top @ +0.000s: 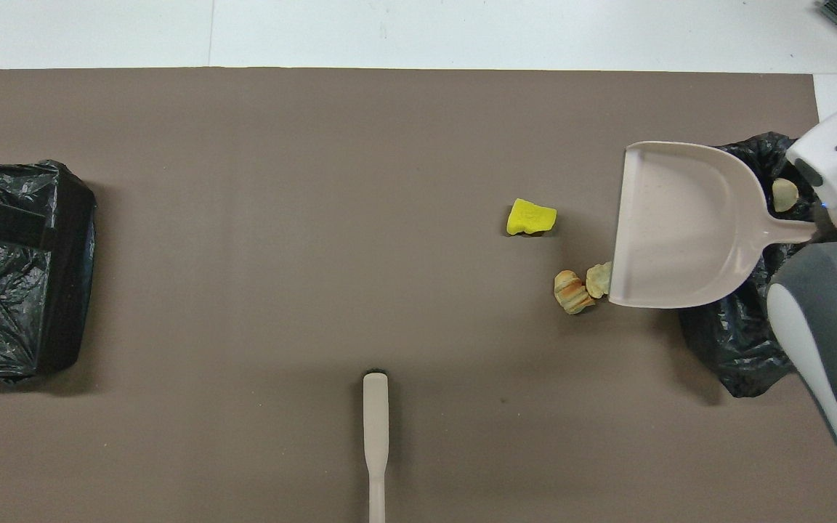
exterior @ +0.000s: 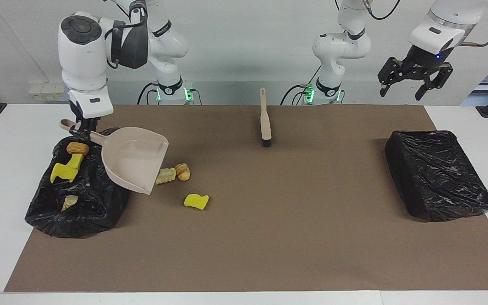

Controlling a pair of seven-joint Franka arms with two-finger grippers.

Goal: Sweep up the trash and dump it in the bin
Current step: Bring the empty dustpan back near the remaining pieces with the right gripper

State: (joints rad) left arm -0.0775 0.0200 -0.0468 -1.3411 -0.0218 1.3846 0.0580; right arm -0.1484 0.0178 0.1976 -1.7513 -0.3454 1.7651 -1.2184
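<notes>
1. Over the black bag-lined bin (exterior: 79,186) at the right arm's end of the desk, the right end effector (exterior: 84,129) pinches the handle of the beige plastic dustpan (exterior: 134,159).
2. Four trash scraps (exterior: 67,169) lie in this bin; three scraps (exterior: 184,184) lie beside it on the brown mat (exterior: 269,233).
3. The left end effector (exterior: 415,76) hangs spread above the second black bin (exterior: 436,173).

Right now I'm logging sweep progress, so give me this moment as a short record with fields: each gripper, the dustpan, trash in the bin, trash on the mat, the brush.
right gripper: shut on the dustpan's handle, above the bin at the right arm's end
dustpan: empty, held raised and tilted, its lip over the mat beside one bread piece
left gripper: open, waiting over the second bin
trash in the bin: two yellow chunks, two bread pieces
trash on the mat: two bread pieces, one yellow chunk
brush: lying on the mat, unheld
</notes>
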